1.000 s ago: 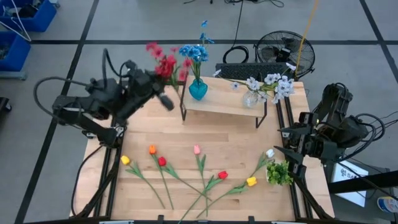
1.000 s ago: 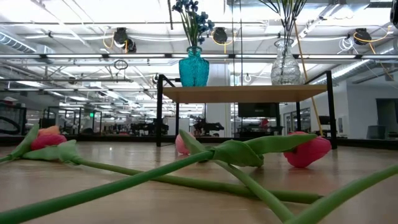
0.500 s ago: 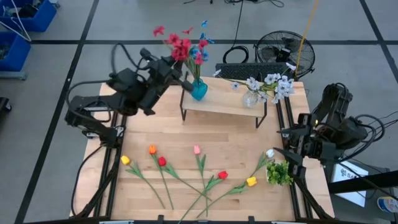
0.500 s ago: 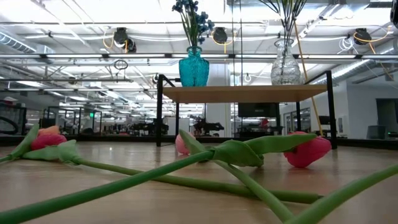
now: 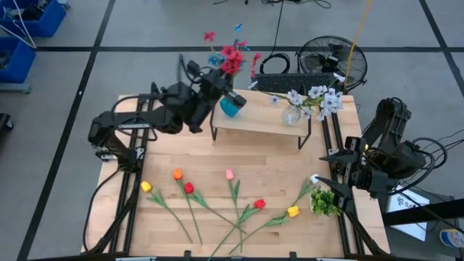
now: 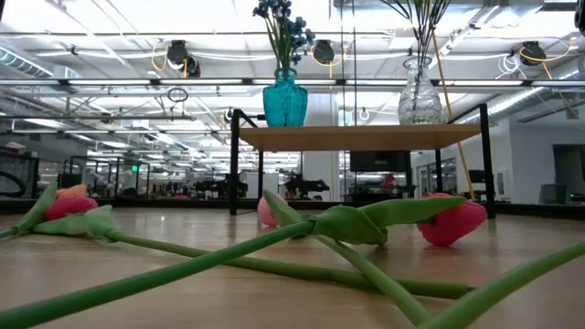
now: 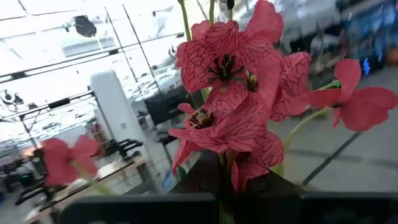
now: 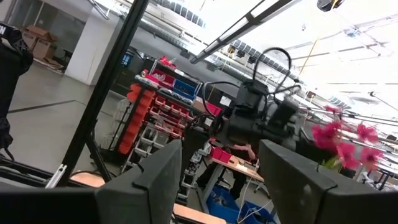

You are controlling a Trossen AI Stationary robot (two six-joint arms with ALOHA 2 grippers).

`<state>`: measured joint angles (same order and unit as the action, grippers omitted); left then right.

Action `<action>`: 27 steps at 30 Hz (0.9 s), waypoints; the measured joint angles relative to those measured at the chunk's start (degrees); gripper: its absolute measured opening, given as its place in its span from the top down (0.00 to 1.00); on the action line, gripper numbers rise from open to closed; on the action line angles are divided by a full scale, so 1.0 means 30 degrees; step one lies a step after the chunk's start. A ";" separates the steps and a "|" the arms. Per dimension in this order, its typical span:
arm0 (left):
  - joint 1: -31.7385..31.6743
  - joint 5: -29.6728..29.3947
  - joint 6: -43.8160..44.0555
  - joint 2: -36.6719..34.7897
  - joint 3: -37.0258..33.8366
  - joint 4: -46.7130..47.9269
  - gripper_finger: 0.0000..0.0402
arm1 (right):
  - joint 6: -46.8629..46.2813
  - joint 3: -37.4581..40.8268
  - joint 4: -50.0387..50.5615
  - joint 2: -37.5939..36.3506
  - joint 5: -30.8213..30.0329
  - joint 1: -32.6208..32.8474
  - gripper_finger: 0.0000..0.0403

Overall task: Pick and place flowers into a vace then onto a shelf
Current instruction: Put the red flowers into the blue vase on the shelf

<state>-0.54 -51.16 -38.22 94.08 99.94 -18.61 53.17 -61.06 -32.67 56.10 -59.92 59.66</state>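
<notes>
A: We look over the whole bench (image 5: 239, 156) first; the left arm has swung across from the left edge toward the back, and now the left gripper (image 5: 230, 96) hangs just over the teal vase (image 5: 230, 106) on the shelf (image 5: 262, 119); what do we make of it?

B: We see the left gripper clamped tight on the stem of the red flowers (image 5: 232, 56); in the left wrist view those red flowers (image 7: 239, 93) fill the picture, rising straight out from between its fingers; a second ago they were beside the shelf's left end, now they stand above the vase's mouth.

A: So we judge the carry done and the lowering about to start; the vase already holds the blue flowers (image 6: 283, 27), so the stem must slip in beside them.

B: Agreed; whether the stem tip is inside the neck yet we cannot tell. The right gripper (image 5: 328, 172) waits at the bench's right edge, jaws part open, holding nothing; the tulips (image 5: 228, 196) lie along the front, the clear vase (image 5: 293, 114) of white flowers (image 5: 317, 98) sits on the shelf's right.
</notes>
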 joint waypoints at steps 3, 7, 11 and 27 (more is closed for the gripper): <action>0.0413 0.0030 -0.1375 -0.0165 0.0000 -0.1725 0.97 | 0.0091 0.0000 0.0000 -0.0003 0.0000 0.0000 0.48; 0.0725 0.0014 -0.3125 -0.0462 0.0012 -0.3109 0.97 | 0.0568 0.0000 -0.0007 -0.0007 -0.0006 0.0000 0.48; 0.0557 -0.0316 -0.3256 -0.0532 0.0015 -0.2763 0.97 | 0.0644 0.0000 -0.0007 -0.0007 -0.0007 0.0003 0.48; -0.0064 0.0286 -0.2964 -0.0481 0.0015 -0.2656 0.97 | 0.0648 0.0000 -0.0007 -0.0007 -0.0007 0.0000 0.48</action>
<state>-0.73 -50.30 -47.11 92.64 99.98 -26.58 55.11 -61.06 -32.69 56.07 -59.94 59.66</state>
